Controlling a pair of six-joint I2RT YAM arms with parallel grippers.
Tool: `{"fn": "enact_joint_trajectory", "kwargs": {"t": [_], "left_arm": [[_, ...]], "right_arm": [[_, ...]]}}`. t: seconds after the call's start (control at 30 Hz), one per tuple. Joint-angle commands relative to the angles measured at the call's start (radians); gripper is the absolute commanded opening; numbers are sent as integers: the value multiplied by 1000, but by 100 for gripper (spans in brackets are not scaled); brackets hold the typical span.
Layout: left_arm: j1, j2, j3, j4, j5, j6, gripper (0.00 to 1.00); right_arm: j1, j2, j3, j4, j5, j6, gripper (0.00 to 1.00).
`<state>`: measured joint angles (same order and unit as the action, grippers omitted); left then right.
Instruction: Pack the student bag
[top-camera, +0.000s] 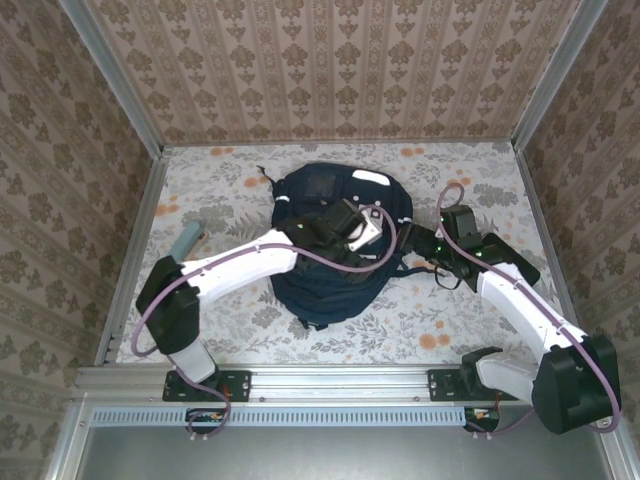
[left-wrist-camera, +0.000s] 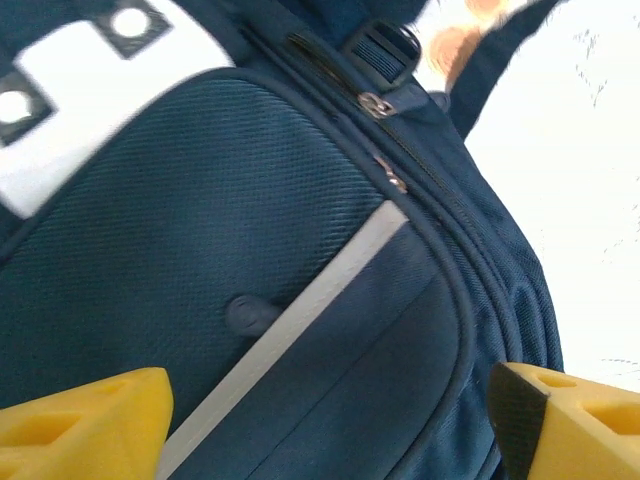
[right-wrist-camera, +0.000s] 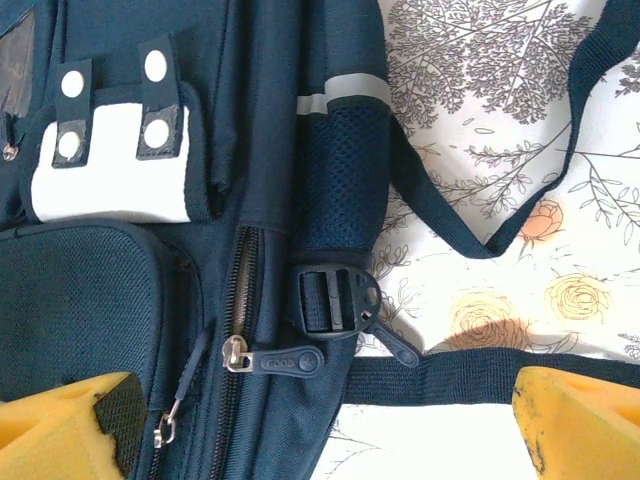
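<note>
Right claw is open, jaws wide apart, above the zipper pull and a loose strap. Closing here risks pinching the strap instead of the pull. Left claw is open over the student bag, which lies at the middle of the table. Downward pressure could slide the soft bag

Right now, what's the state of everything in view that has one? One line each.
student bag: lying flat, front up, looks zipped
side zip: teeth meshed, shut where visible
side buckle: threaded onto its strap
left tool: open, over the bag's front
right tool: open, over the bag's side
</note>
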<state>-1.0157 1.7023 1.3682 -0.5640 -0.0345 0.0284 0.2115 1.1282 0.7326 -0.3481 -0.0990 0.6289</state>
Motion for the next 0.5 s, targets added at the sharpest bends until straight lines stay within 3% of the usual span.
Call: {"fn": "enact_joint_trajectory", "kwargs": {"t": [0.0, 0.27, 0.47], "left_arm": [[-42, 57, 46, -71, -75, 87, 81], [-46, 149, 85, -80, -151, 138, 63], [-27, 151, 82, -86, -155, 162, 31]], "right_arm": [[-18, -19, -25, -24, -46, 14, 96], [-34, -30, -57, -14, -61, 26, 96], [-34, -29, -67, -4, -71, 22, 96]]}}
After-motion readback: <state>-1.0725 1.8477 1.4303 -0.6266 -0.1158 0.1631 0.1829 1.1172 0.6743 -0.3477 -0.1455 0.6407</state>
